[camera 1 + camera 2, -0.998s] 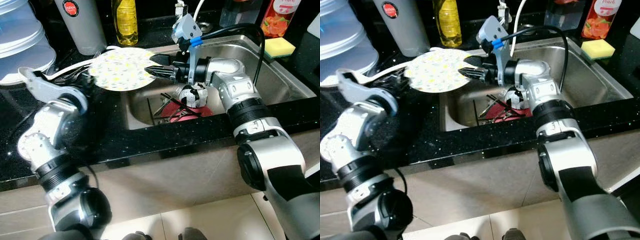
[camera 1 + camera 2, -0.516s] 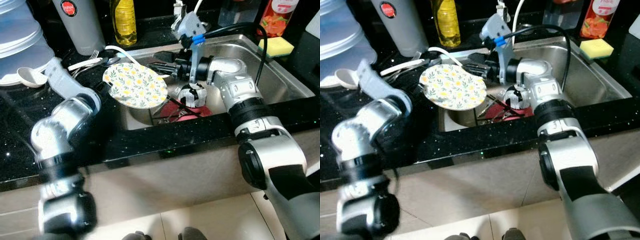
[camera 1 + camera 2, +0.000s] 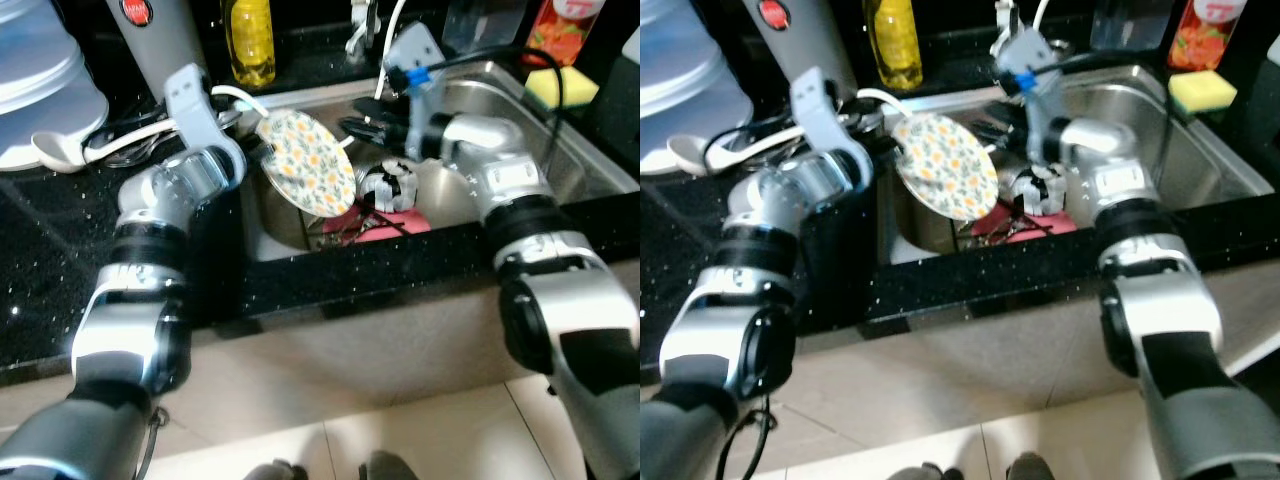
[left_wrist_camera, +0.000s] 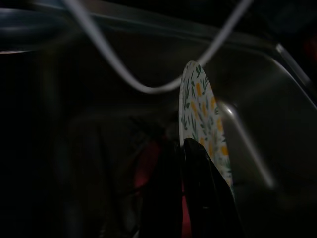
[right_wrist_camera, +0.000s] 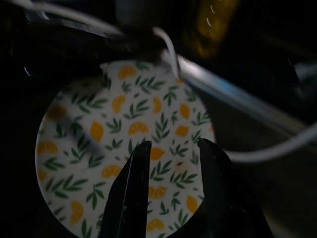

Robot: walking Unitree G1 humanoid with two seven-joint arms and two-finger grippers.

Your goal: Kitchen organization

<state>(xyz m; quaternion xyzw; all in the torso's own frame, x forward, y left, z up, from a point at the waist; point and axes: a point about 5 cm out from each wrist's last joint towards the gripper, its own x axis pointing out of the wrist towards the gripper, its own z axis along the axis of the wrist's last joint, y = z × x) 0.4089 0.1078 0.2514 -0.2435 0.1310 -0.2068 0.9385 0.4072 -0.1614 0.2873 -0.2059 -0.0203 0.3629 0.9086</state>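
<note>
A round plate [image 3: 308, 163] with a yellow lemon and green leaf print hangs tilted on edge over the left part of the steel sink [image 3: 1185, 150]. My left gripper [image 3: 260, 148] reaches in from the counter and is shut on the plate's left rim; the left wrist view shows its black fingers [image 4: 198, 168] pinching the plate [image 4: 200, 119]. My right gripper [image 3: 352, 127] hovers just right of the plate's upper edge, open. In the right wrist view its two fingers [image 5: 136, 173] stand apart in front of the plate's face [image 5: 99, 134], not touching it.
In the sink lie a black-and-white cup [image 3: 388, 183], a red item [image 3: 390, 222] and dark utensils. On the black counter are a white ladle [image 3: 60, 150], a grey flask [image 3: 150, 40], a yellow bottle [image 3: 250, 40], a blue jug [image 3: 40, 70] and a yellow sponge [image 3: 560, 88].
The plate was held up over the counter edge in the right gripper's tips, and now stands tilted over the sink in the left gripper. The right gripper drew back.
</note>
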